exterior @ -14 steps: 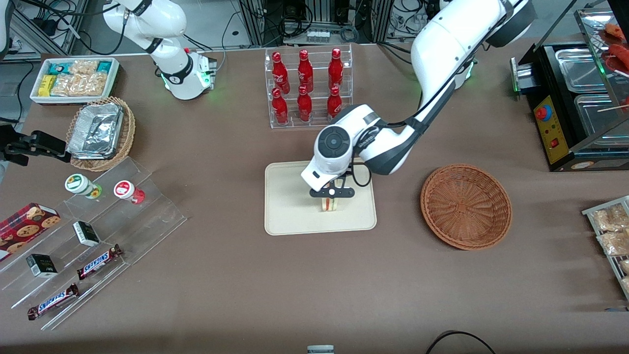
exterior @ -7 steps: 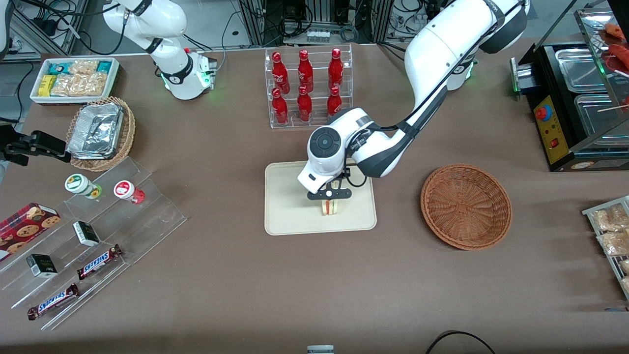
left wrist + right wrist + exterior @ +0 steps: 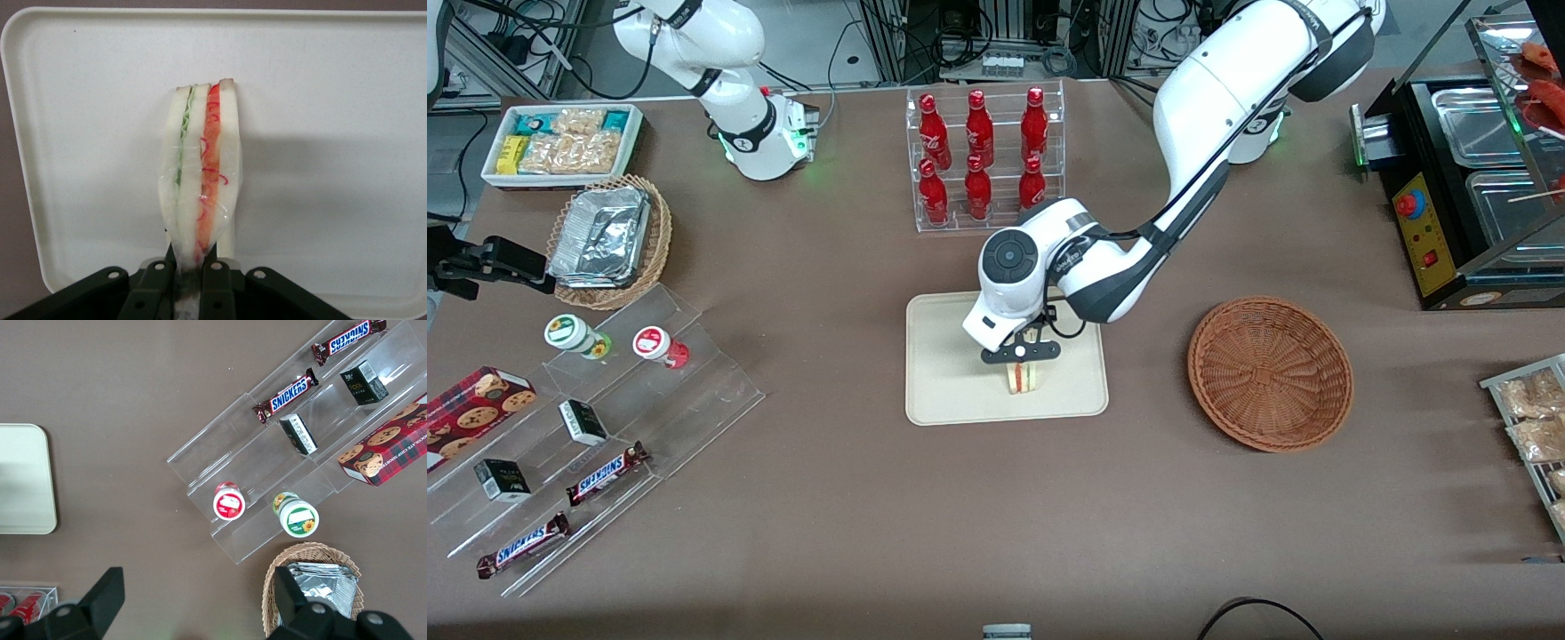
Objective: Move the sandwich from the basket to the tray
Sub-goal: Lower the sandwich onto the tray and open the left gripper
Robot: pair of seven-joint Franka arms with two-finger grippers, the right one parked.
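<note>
We see the gripper [image 3: 189, 283] nearly closed over the tray [image 3: 943, 356], its two fingers [image 3: 216, 285] pinching one narrow end of the sandwich [image 3: 202, 187]. The sandwich stands on edge with its green and orange-red filling showing; we think it touches the tray, though its underside is hidden. The basket [image 3: 1270, 372] sits well apart, toward the working arm's end of the table.

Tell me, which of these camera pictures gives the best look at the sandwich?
The left wrist view: the sandwich fills it, green and red layers plain, pinched by the gripper over the tray. The front view shows it small under the arm. The right wrist view shows none of it.
</note>
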